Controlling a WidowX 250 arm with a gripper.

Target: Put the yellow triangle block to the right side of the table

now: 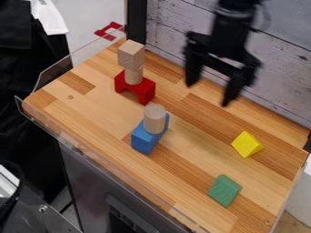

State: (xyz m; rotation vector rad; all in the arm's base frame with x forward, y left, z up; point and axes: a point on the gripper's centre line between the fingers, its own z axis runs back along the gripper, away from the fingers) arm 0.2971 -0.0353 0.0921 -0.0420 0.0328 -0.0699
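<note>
The black gripper (pixel 208 94) hangs over the back part of the table, at the upper right of the camera view, its two fingers spread wide apart with nothing between them. The yellow triangle block (pixel 247 144) lies on the wooden table (pixel 200 150) toward its right end, lower and to the right of the gripper and apart from it.
A green block (pixel 224 190) lies in front of the yellow one. A wooden cylinder (pixel 155 118) stands on a blue block (pixel 146 139) at mid-table. Behind it, a red arch (pixel 144 90) bears stacked wooden pieces (pixel 131 55). A whitewashed plank wall (pixel 276 82) borders the back.
</note>
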